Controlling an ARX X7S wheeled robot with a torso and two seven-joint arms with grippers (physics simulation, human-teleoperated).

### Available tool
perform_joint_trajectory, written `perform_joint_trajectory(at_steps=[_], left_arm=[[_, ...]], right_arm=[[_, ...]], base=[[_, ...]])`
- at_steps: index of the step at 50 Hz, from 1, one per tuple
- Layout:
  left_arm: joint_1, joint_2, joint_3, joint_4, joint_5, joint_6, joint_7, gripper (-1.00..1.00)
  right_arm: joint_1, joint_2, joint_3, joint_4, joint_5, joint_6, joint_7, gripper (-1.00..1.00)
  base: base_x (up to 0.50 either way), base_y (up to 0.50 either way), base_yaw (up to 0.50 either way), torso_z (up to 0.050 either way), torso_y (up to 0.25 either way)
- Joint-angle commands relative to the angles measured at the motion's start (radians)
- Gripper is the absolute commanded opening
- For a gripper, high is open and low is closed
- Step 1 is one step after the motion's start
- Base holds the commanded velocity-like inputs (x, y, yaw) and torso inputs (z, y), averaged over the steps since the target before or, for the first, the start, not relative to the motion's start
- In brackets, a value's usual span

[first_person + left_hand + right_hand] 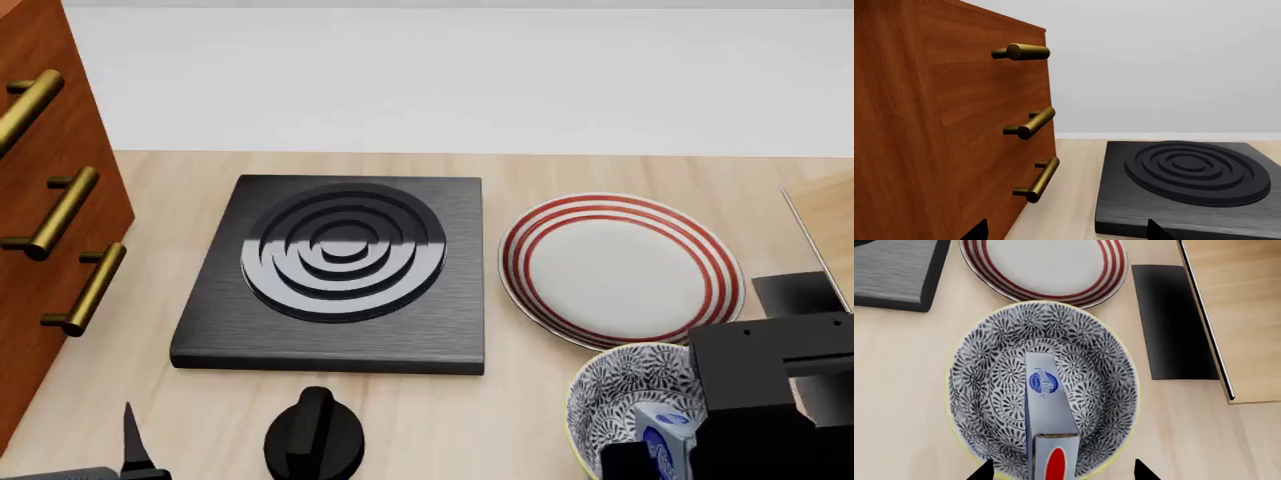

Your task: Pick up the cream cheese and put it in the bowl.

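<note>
While a wooden drawer cabinet (47,190) with brass handles fills the far left and a black burner plate (340,275) lies at centre, the action sits at the near right. There the bowl (1044,390), deep and round with a dense blue-grey floral pattern and a thin yellowish rim, stands just near of a red-striped white plate (618,268). The cream cheese (1046,412) is inside the bowl's opening, directly below the right gripper (1061,471). Its long axis runs straight away from the wrist toward the bowl's far wall. The box is small, silver-blue, with a blue oval logo and a red end flap nearest the fingers. The right fingertips sit spread wider than the box, apparently not clamping it, though contact is hard to confirm. The left gripper (1064,231), well away by the cabinet, appears spread apart and empty.
</note>
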Motion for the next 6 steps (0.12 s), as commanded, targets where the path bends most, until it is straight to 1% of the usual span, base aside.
perform_joint_trajectory(at_steps=[1, 6], left_arm=[[0.01, -0.006, -0.002, 0.005, -0.021, 0.02, 0.029, 1.0], [0.012, -0.008, -0.001, 0.009, -0.02, 0.019, 0.027, 1.0]], right_arm=[[0.025, 0.017, 0.041, -0.044, 0.148, 0.023, 0.133, 1.0], [0.031, 0.03, 0.04, -0.058, 0.206, 0.016, 0.179, 1.0]], base=[[0.0, 0.0, 0.0, 0.0, 0.0], [0.0, 0.0, 0.0, 0.0, 0.0]])
